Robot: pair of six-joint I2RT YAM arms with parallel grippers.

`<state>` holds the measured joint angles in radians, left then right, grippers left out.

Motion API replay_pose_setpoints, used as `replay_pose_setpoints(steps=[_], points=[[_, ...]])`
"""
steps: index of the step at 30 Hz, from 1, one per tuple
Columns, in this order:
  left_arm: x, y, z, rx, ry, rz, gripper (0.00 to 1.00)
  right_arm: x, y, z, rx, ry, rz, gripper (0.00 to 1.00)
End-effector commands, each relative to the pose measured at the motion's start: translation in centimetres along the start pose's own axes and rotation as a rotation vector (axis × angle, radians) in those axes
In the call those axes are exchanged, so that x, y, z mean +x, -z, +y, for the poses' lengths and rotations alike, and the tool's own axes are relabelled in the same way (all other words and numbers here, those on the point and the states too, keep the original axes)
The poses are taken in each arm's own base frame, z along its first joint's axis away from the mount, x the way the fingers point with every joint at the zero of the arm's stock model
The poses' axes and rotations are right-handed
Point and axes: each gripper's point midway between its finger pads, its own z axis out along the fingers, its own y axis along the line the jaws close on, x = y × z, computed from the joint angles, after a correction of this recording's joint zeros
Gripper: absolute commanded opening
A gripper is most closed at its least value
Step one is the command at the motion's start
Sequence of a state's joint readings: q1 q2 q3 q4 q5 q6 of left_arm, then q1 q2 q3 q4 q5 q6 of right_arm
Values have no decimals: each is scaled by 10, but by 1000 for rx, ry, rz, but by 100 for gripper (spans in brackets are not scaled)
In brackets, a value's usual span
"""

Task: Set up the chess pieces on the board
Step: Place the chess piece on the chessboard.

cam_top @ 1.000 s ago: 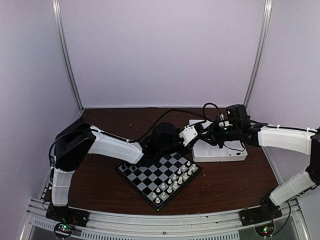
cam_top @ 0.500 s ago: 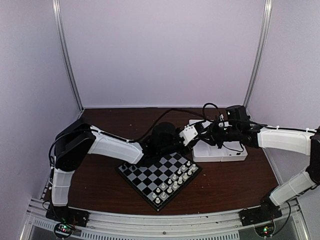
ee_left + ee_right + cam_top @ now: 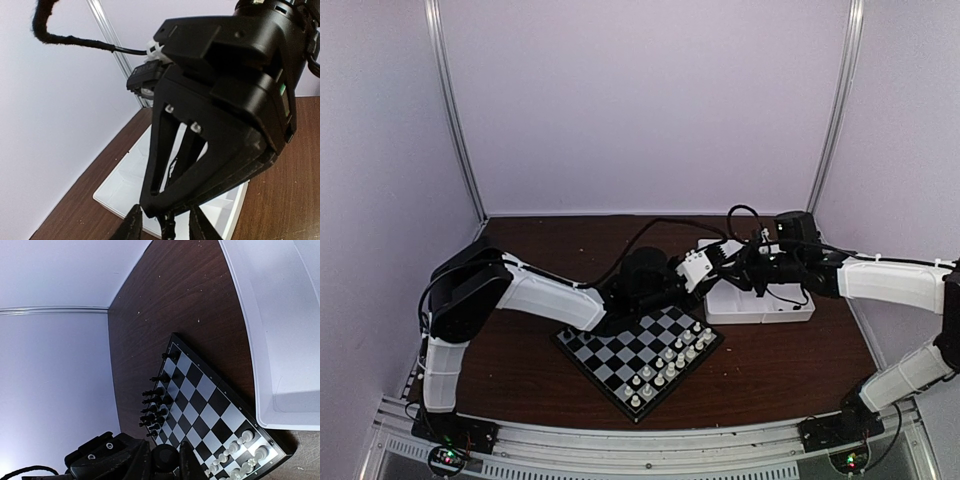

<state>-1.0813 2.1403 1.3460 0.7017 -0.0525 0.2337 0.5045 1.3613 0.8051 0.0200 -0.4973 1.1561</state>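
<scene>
My two grippers meet just above the far corner of the board [image 3: 620,352]. In the right wrist view my right gripper [image 3: 165,461] is shut on a black chess piece [image 3: 165,456], whose round base faces the camera. In the left wrist view the same piece [image 3: 169,229] stands between the fingers of my open left gripper [image 3: 166,226], with a gap on either side. The right gripper's black body [image 3: 225,100] fills most of that view. Several black chess pieces [image 3: 157,402] stand in two rows along the board's [image 3: 215,405] far edge.
Several white chessmen [image 3: 670,360] fill the board's near right side and show again as white chessmen [image 3: 235,450] in the right wrist view. A white compartment tray [image 3: 760,303] lies on the brown table just right of the board, under the right arm. The enclosure walls stand close around.
My left gripper's jaws have spread apart around the piece. My right gripper has stayed shut on it, and both arms have barely moved.
</scene>
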Motion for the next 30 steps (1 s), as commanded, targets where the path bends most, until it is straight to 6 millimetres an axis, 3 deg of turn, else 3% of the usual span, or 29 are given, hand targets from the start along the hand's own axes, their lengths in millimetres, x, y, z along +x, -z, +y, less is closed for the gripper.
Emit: replay_pose_setpoints(steps=[1, 9, 19, 23, 26, 28, 30], points=[[-5, 1, 1, -22, 32, -36, 33, -2, 7, 8, -31, 16, -21, 17], [-3, 1, -1, -12, 33, -33, 34, -3, 11, 11, -42, 22, -29, 17], [-3, 1, 0, -17, 35, -34, 14, -3, 12, 11, -48, 18, -30, 17], [-3, 1, 0, -17, 32, -33, 0, -4, 11, 11, -47, 16, -29, 18], [-5, 2, 0, -16, 29, -36, 0, -4, 11, 11, -47, 18, -33, 20], [-5, 2, 0, -15, 28, -36, 0, -5, 12, 10, -46, 18, -36, 22], [-4, 3, 0, -14, 29, -35, 0, -6, 13, 10, -42, 22, -41, 37]])
